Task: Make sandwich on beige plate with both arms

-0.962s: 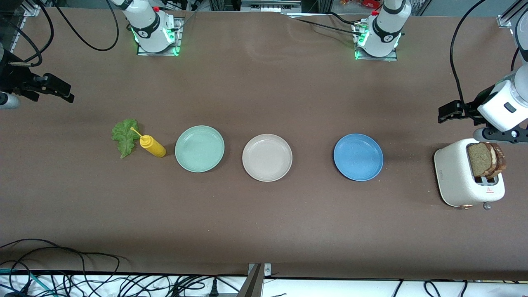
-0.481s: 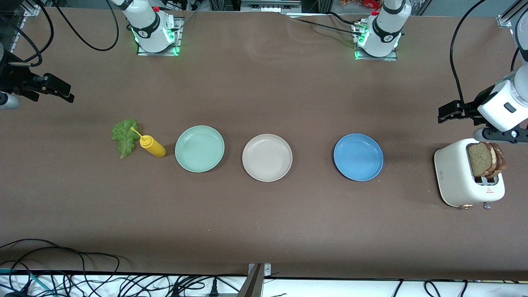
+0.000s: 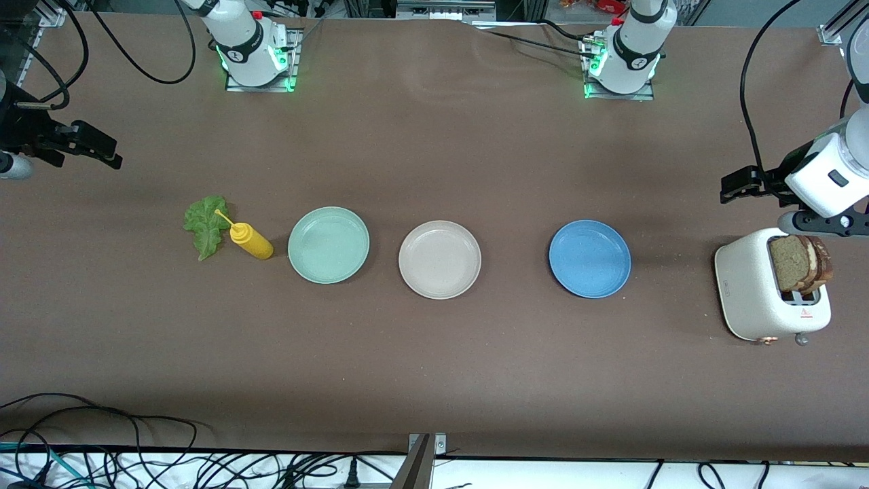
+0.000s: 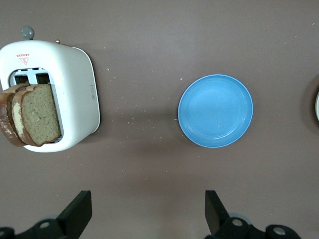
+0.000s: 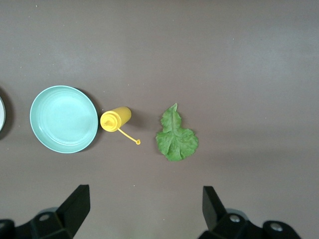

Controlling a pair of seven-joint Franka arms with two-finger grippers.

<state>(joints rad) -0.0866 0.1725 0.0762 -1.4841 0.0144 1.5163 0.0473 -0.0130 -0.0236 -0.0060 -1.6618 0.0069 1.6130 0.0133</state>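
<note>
both grippers hang released and hold nothing. left gripper (image 3: pixel 736 185) hovers at the left arm's end of the worktop (image 3: pixel 434 367), over bare surface just beside the white toaster (image 3: pixel 753 292). right gripper (image 3: pixel 91 146) hovers at the right arm's end, well apart from the lettuce leaf (image 3: pixel 206 225).

two bread slices (image 3: pixel 798 261) stand upright in the toaster slots, close to the left gripper. the lettuce leaf lies flat with a yellow squeeze bottle (image 3: pixel 251 241) standing upright beside it; the bottle's nozzle stops short of the leaf. the beige plate (image 3: pixel 439 259) sits mid-worktop, bare, between a mint-green plate (image 3: pixel 328 244) and a blue plate (image 3: pixel 589 258), well apart from both grippers.

likely risks: the thin, floppy leaf may slip from a pinch, or the bottle may get knocked and roll. the packed slices may come out together, or the toaster may tip. food could also land on the wrong plate, since the three look alike in shape.
</note>
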